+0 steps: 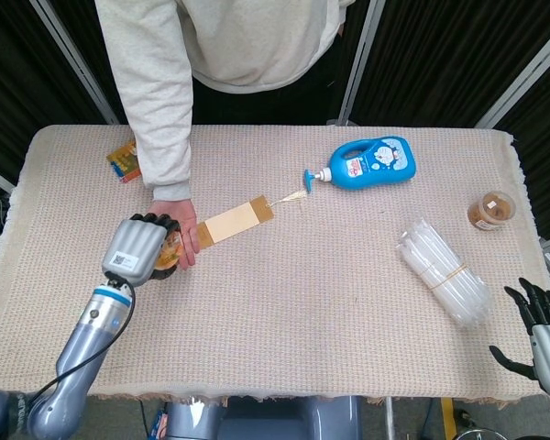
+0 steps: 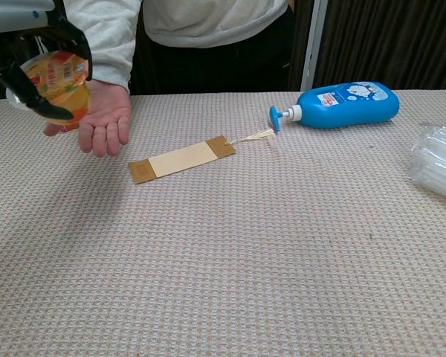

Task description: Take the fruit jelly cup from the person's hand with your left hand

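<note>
My left hand grips the fruit jelly cup, a clear cup of orange jelly with a printed lid, tilted and lifted off the person's palm. In the head view the left hand covers most of the jelly cup. The person's hand lies open, palm up, just right of the cup, and shows as the person's hand from above. My right hand hangs open past the table's front right corner, holding nothing.
A flat brown cardboard strip lies mid-table. A blue pump bottle lies on its side at the back. A bundle of clear tubes and a small brown jar sit on the right. A snack packet lies by the person's sleeve.
</note>
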`<state>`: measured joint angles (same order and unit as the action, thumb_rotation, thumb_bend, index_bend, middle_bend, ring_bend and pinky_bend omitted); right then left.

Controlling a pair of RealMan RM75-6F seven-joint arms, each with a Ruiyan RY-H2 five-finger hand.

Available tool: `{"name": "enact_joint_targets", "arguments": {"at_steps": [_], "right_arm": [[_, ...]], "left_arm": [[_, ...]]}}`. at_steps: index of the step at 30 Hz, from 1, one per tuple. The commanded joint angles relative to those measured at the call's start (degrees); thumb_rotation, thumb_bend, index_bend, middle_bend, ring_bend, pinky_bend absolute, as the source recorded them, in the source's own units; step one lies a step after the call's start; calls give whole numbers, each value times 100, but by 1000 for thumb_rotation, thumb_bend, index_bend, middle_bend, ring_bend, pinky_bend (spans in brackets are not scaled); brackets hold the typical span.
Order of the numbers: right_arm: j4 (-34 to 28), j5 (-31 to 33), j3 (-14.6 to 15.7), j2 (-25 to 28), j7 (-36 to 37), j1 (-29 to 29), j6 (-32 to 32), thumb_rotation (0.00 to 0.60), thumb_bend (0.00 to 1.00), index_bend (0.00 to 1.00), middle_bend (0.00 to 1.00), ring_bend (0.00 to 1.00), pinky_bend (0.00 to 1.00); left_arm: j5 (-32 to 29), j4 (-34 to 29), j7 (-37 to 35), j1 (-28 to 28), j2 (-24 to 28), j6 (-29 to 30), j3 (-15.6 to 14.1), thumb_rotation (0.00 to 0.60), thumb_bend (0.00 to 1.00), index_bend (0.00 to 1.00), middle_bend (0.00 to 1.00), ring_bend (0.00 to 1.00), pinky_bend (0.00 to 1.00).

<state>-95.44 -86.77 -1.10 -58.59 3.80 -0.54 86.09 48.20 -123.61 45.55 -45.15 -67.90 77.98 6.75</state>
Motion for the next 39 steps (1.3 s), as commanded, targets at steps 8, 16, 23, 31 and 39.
{"name": "enact_joint_targets", "arguments": {"at_steps": [8, 16, 23, 31, 39], "right_arm": [[-23, 16, -8, -9, -52, -5, 8, 600, 112, 119, 0, 0, 0], [-23, 29, -14, -12, -64, -7, 7, 600, 113, 119, 0, 0, 0], [-12, 28, -15, -9, -42, -6, 2, 600, 112, 119, 0, 0, 0], [-11, 21, -13, -8, -43, -5, -1, 600, 112, 119, 0, 0, 0], [-8, 24, -17, -7, -41, -9, 7, 600, 113, 119, 0, 0, 0]], "left_arm": [[2100, 495, -1373, 1268, 322, -158, -1557, 600, 538, 776, 551, 519, 519], [2098, 1402, -1282, 1370, -384, -439, -1516, 600, 505, 626, 362, 397, 429], [1781, 1963, -1206, 1386, -928, -678, -1314, 600, 353, 440, 150, 205, 265], [1265, 1993, -962, 1335, -965, -1044, -1249, 600, 225, 80, 0, 0, 0], [1524, 1566, -1267, 1535, -613, -710, -1167, 600, 185, 0, 0, 0, 0]]}}
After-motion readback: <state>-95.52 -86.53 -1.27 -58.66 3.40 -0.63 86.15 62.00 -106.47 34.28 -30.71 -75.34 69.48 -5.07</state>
